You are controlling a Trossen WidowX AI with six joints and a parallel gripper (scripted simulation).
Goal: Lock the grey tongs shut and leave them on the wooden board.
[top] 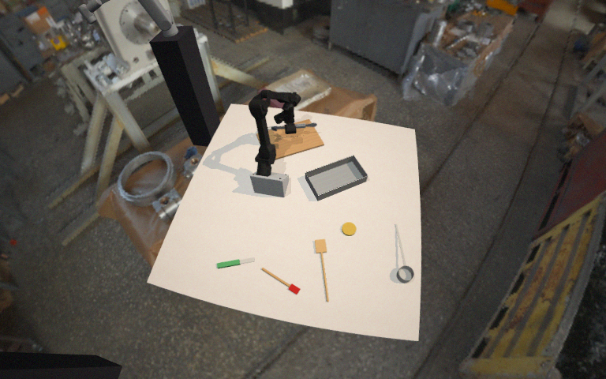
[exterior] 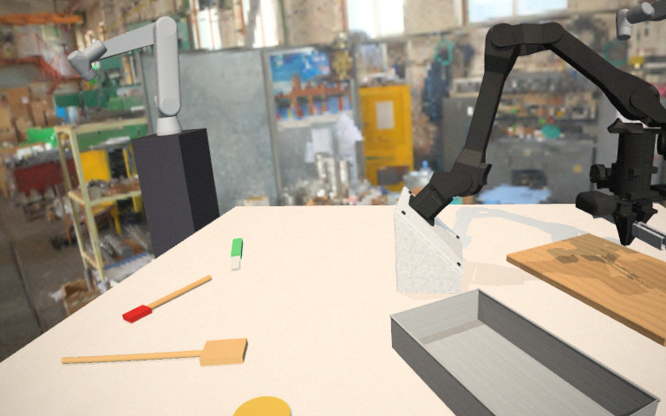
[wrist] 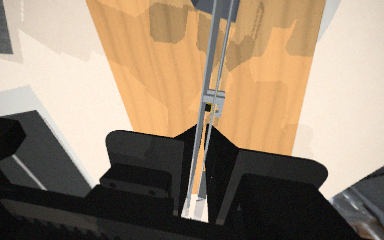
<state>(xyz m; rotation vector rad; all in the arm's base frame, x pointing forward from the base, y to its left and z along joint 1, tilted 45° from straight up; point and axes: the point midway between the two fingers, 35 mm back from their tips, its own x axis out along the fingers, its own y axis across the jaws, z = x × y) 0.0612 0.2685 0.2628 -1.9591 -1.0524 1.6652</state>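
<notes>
The grey tongs (top: 308,125) (exterior: 649,235) (wrist: 210,60) are held roughly level, low over the wooden board (top: 308,144) (exterior: 589,274) (wrist: 280,117), with their shadow on it. In the wrist view their two arms run close together, almost parallel, with a small bracket between them; a dark wider part shows at the top edge. My gripper (top: 290,130) (exterior: 626,241) (wrist: 204,127) points down and is shut on the tongs. Whether the lock has caught cannot be seen. The roasting tin (top: 342,190) (exterior: 540,333) stands beside the board with no tongs on it.
The arm's grey base (top: 267,185) (exterior: 427,264) stands near the board and tin. Farther off lie a yellow disc (top: 349,228) (exterior: 264,406), a wooden spatula (top: 320,245) (exterior: 223,352), a red-headed tool (top: 293,289) (exterior: 137,313), a green-handled tool (top: 228,264) (exterior: 236,247) and a strainer (top: 399,246).
</notes>
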